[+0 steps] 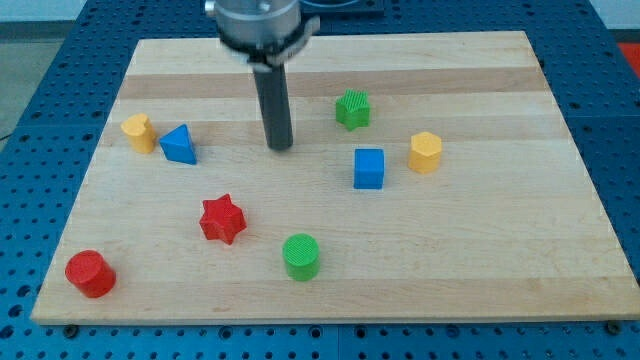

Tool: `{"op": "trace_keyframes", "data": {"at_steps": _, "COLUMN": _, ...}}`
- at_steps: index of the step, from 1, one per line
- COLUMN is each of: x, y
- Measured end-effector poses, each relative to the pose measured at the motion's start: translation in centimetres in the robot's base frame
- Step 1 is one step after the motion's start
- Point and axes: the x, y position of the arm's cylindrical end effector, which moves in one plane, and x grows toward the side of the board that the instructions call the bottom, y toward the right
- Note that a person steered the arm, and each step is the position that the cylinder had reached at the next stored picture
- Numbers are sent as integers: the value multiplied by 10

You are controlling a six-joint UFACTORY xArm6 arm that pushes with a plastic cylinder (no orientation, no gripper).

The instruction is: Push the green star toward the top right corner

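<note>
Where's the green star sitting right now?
The green star sits in the board's upper half, right of centre in the camera view, just above the blue cube and to the right of my tip, apart from both.

So the arm [258, 22] comes in from the view's top, rod [273, 105] hanging straight down, upright. My tip [281, 147] sits on the board [480, 260], toward its upper middle.
</note>
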Motion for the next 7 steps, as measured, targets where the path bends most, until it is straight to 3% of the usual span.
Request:
{"op": "trace_keyframes", "data": {"at_steps": 1, "x": 9, "y": -2}}
{"op": "trace_keyframes", "data": {"at_steps": 2, "x": 85, "y": -14}}
{"op": "trace_keyframes", "data": {"at_steps": 7, "x": 96, "y": -13}}
